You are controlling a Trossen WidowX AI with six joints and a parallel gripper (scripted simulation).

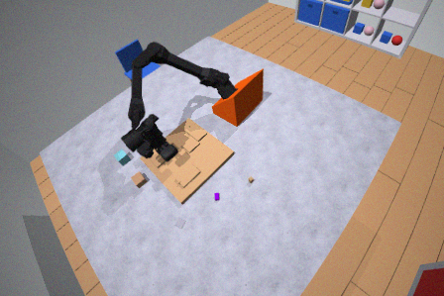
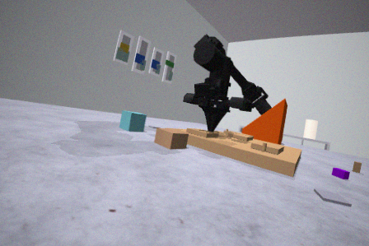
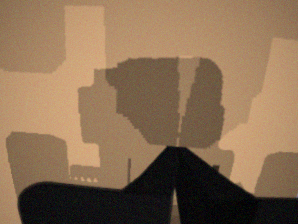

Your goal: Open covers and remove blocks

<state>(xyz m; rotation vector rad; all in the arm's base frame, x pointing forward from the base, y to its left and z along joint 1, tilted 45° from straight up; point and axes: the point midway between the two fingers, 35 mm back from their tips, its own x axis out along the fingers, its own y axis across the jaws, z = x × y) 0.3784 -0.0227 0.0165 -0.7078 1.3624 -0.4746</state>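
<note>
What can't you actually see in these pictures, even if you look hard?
- Wells in the board: top view too coarse, gripper covers one corner; whether blocks remain inside is unclear.
- Fingertip contact with a cover: exterior view, too small to tell.
- Wrist view: only tan shapes and shadow beyond the shut fingers; which cover is unclear.
- Grey flat piece: unidentifiable.

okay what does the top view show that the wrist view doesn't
Only the top view shows the surroundings: the cyan block and tan block beside the puzzle board, the orange wedge, and the shelf unit. Only the wrist view shows the shut gripper tips pressed together, close above the wood. Both show the board's tan surface and the gripper.
</note>
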